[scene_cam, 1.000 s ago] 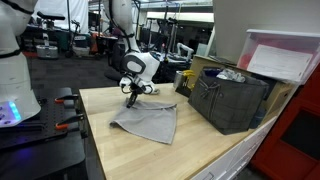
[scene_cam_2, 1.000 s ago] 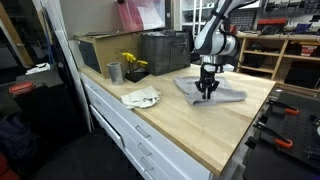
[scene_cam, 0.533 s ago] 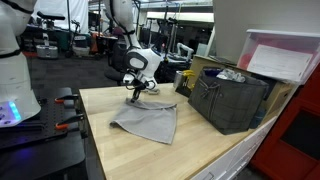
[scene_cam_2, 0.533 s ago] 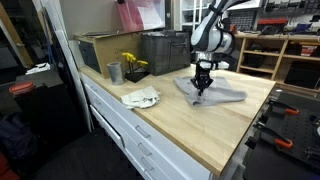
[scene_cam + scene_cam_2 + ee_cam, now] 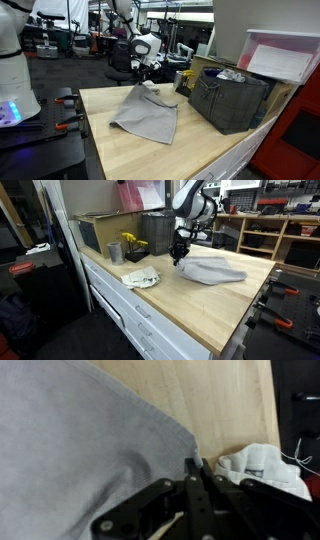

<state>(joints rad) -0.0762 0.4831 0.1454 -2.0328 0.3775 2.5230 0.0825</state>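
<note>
The gripper (image 5: 142, 77) is clamped on one corner of the cloth (image 5: 150, 115) and holds it raised above the table (image 5: 110, 150), while the rest lies flat (the wrist view shows fabric pinched between the fingers). A rag (image 5: 140, 277) lies well apart; a bin (image 5: 230, 100) stands near the cloth.

Light wooden worktop (image 5: 215, 315), shown in both exterior views; a grey cloth (image 5: 215, 272) lies spread on it beneath and beside the gripper (image 5: 178, 252), one corner raised off the wood; a crumpled white rag (image 5: 141, 277) lies near the gripper, apart from the cloth; a dark crate (image 5: 165, 232) stands just behind the gripper; a metal cup (image 5: 114, 252) stands farther off, beyond the rag.
</note>
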